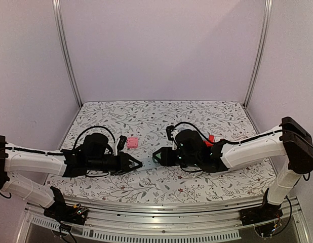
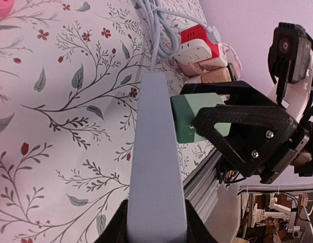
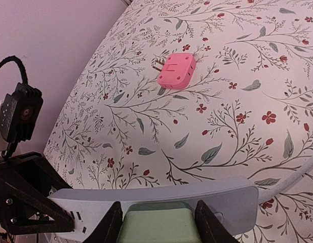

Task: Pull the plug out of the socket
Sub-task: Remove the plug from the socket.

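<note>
A grey power strip lies between the two arms; it also shows in the right wrist view and faintly in the top view. My left gripper is shut on one end of the strip. A green plug sits in the strip's socket, and it shows in the left wrist view too. My right gripper is shut on the green plug, one finger on each side. In the top view the left gripper and right gripper meet at the table's middle.
A pink adapter lies on the flowered cloth behind the grippers, also in the right wrist view. A red and white adapter cluster with the strip's grey cord lies behind the right arm, its red part showing in the top view.
</note>
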Motion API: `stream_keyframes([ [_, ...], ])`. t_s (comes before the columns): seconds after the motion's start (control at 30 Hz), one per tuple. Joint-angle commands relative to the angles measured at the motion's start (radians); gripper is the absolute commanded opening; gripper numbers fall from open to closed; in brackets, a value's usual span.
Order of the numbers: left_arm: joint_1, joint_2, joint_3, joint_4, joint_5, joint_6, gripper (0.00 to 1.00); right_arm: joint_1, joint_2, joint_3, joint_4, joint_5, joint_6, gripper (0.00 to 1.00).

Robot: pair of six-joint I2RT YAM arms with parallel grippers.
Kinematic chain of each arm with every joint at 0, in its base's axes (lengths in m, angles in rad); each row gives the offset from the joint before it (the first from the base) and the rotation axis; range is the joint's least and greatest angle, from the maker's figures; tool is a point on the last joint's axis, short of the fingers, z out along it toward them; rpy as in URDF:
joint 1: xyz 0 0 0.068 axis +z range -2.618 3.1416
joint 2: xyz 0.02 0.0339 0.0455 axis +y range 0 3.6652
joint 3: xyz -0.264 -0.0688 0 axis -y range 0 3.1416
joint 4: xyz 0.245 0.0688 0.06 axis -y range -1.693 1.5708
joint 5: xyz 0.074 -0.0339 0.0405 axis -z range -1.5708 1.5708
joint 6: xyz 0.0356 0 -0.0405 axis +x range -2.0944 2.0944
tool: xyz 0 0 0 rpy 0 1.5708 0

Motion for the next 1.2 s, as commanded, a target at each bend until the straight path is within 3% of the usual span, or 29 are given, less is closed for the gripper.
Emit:
stream_keyframes([
  [0.0, -0.005, -0.010, -0.006, -0.059, -0.001, 0.029, 0.00, -0.009, -0.011, 0.009, -0.008, 0.053, 0.036, 0.00],
  [0.4, -0.002, 0.002, -0.006, -0.066, -0.004, 0.027, 0.00, 0.088, 0.013, 0.139, -0.229, 0.250, -0.048, 0.00],
  [0.57, -0.002, 0.006, -0.005, -0.070, -0.002, 0.032, 0.00, 0.092, 0.018, 0.154, -0.242, 0.257, -0.056, 0.00],
  [1.0, -0.001, -0.029, -0.016, -0.065, 0.024, 0.081, 0.00, -0.032, 0.024, 0.169, -0.200, -0.036, -0.017, 0.00],
  [1.17, -0.001, -0.033, -0.018, -0.074, 0.030, 0.089, 0.00, -0.043, 0.047, 0.176, -0.199, -0.082, -0.014, 0.00],
])
